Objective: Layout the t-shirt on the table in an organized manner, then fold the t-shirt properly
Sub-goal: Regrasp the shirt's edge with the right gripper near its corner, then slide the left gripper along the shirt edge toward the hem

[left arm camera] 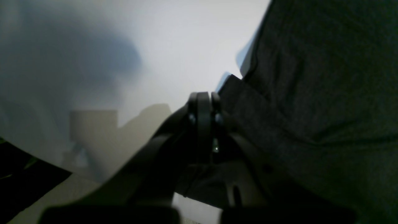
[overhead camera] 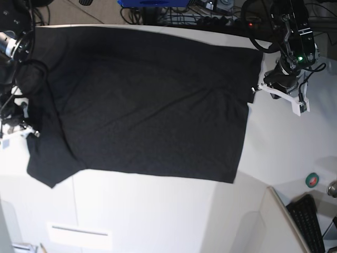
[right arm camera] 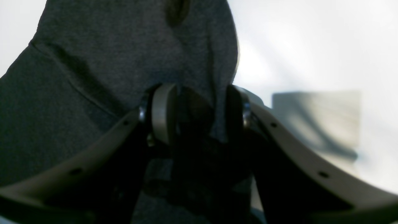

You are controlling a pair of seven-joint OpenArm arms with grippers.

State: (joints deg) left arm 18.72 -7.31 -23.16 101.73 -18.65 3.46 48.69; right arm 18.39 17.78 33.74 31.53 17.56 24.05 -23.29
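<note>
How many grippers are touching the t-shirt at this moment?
1. The left gripper is shut above the t-shirt's hem edge, on the base view's right; the right gripper has fabric between its jaws at the sleeve side, on that view's left.

We held our left gripper (left arm camera: 203,104) with its jaws pressed fully together, raised at the far right of the base view, its arm (overhead camera: 292,31) bending down from above. Our right gripper (right arm camera: 196,112) sat at the far left, jaws partly apart with dark cloth bunched between the fingers (right arm camera: 163,112); whether they gripped it was unclear.
</note>
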